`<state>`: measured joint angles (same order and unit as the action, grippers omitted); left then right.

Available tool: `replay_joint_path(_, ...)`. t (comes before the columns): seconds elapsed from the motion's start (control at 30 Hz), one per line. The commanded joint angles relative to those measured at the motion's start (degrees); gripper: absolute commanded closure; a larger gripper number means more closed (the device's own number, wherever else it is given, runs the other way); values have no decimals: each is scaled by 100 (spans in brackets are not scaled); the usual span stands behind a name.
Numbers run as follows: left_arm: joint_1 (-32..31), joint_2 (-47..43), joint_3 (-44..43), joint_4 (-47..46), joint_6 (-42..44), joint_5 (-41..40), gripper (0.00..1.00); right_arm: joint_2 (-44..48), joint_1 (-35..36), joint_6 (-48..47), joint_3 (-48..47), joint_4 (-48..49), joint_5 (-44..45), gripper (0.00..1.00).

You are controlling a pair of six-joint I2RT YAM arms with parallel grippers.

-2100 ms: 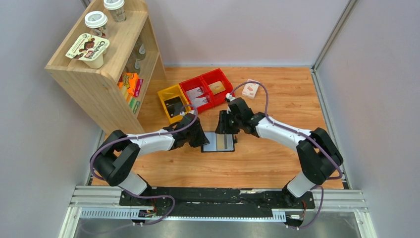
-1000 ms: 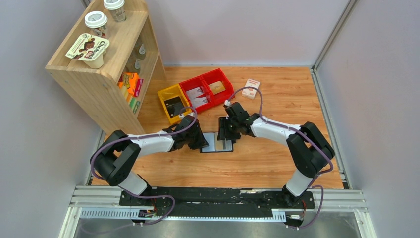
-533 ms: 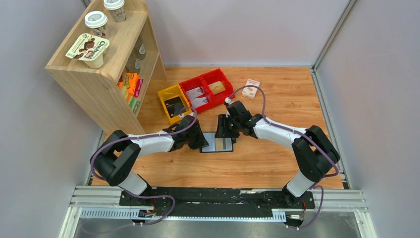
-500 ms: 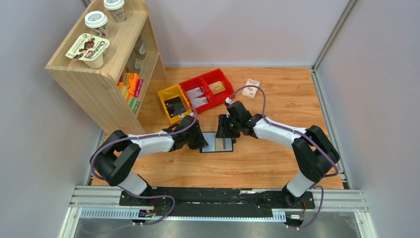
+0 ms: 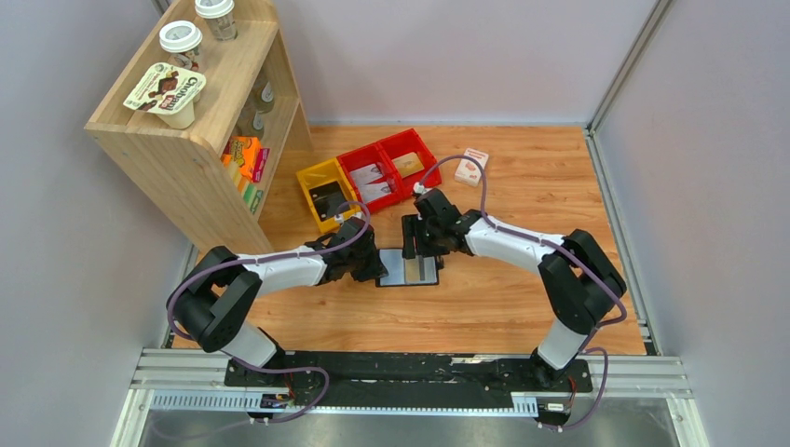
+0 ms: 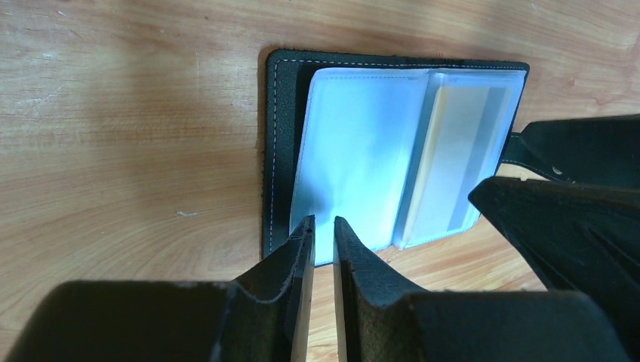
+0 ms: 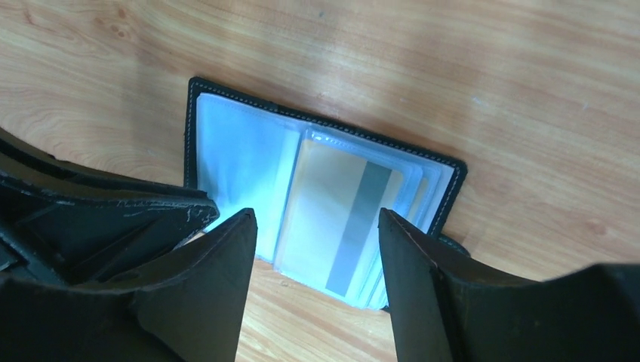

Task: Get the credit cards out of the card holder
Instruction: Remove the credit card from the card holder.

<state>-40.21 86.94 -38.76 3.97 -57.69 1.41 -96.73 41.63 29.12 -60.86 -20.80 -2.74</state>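
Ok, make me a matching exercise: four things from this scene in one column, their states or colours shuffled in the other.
Things:
1. card holder
2. credit card
3. left pincer
4. right pincer

States:
A. jaws wide apart
B. lying open on the table
C. golden-beige with a grey stripe
D. jaws nearly together

Pairs: 1-B, 2-C, 3-D, 4-A

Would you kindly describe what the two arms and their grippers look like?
The left arm and right arm have white link shells, black joints and a purple cable each. The left gripper and right gripper are matte black, each with two broad, tapering fingers.
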Motion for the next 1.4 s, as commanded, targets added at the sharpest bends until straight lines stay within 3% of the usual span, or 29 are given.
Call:
replay_joint_path(0.0, 4, -72, -70, 219, 91, -123, 77, -136, 39, -521, -452, -100, 529, 35)
replay_joint_path(0.23, 4, -63, -44, 201, 74, -123, 77, -452, 39, -847, -822, -232, 441, 30)
replay_joint_path(0.7, 4, -63, -17, 131, 74, -115, 77, -742, 47, -891, -787, -179, 512, 29)
replay_joint_path(1.37, 4, -72, -8, 113, 65, -97, 77, -347, 39, -795, -726, -74, -279, 39)
